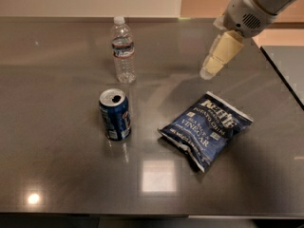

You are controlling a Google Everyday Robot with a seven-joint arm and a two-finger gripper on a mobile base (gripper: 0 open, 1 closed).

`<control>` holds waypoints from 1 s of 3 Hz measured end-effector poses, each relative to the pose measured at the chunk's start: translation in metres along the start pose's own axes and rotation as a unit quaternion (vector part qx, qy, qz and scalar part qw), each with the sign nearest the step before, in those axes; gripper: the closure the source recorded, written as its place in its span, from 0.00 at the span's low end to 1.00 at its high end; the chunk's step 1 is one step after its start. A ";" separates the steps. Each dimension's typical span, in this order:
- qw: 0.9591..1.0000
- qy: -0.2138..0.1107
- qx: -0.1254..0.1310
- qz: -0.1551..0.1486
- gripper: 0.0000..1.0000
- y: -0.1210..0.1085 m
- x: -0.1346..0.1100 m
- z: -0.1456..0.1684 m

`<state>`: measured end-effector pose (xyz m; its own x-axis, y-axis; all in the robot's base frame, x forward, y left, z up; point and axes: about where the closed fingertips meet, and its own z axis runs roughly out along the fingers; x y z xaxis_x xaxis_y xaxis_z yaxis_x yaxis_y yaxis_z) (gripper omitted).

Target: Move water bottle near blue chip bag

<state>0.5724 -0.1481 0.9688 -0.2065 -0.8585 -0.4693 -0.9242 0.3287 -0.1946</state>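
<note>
Water bottle [123,51]: stands upright at the far side of the table [52,175], white cap on, well apart from the claw.
Blue chip bag [205,127]: lies flat at the near right, well apart from the bottle.
Soda can [115,114]: upright, in front of the bottle and left of the bag.
Claw [210,69]: hangs over the table beyond the bag, right of the bottle, with nothing in it; whether it is apart or together cannot be told.
Handling: probably light, though the fill level is hard to read. The thin ribbed walls likely give under a hard squeeze, and smooth plastic may slip. Tall and narrow, so a nudge could tip it.
Where to take hold: best across the body at or just below the label band, where it is stiffer and wider; not the cap or tapered neck.
</note>
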 end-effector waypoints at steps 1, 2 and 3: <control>0.999 -0.038 -0.008 0.019 0.00 -0.021 -0.032 0.026; 0.997 -0.065 -0.015 0.031 0.00 -0.032 -0.056 0.046; 0.995 -0.089 -0.019 0.039 0.00 -0.035 -0.077 0.064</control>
<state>0.6413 -0.0681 0.9564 -0.2211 -0.7463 -0.6278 -0.9199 0.3733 -0.1198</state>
